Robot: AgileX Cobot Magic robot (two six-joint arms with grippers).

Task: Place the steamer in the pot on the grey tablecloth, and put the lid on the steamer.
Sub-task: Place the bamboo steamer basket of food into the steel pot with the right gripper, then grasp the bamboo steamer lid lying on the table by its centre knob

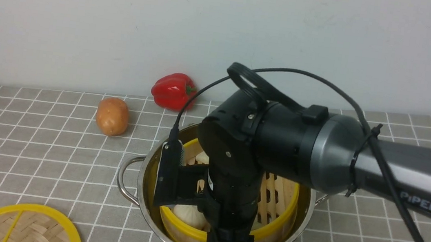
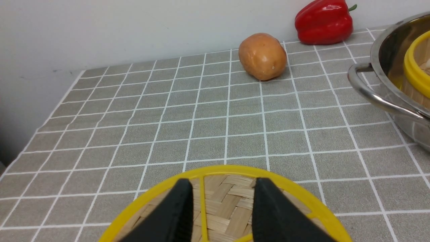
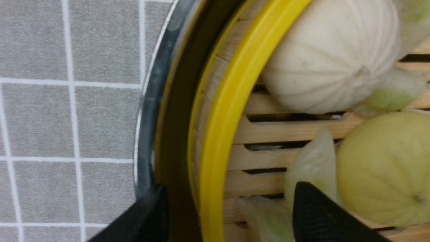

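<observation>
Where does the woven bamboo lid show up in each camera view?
Front view: the lid lies in the bottom left corner on the grey tablecloth, partly cut off by the frame.
Left wrist view: the lid is closest to the camera, directly beneath the left hand.
Right wrist view: not in it.
Shared landmark: the pot, whose steel rim shows in all three views.

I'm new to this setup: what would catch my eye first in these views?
The right arm dominates the middle of the front view, its right gripper open astride the yellow rim of the steamer, which sits in the pot with pale buns inside. Behind it lie a red pepper and a potato; the lid lies at the near left.
</observation>
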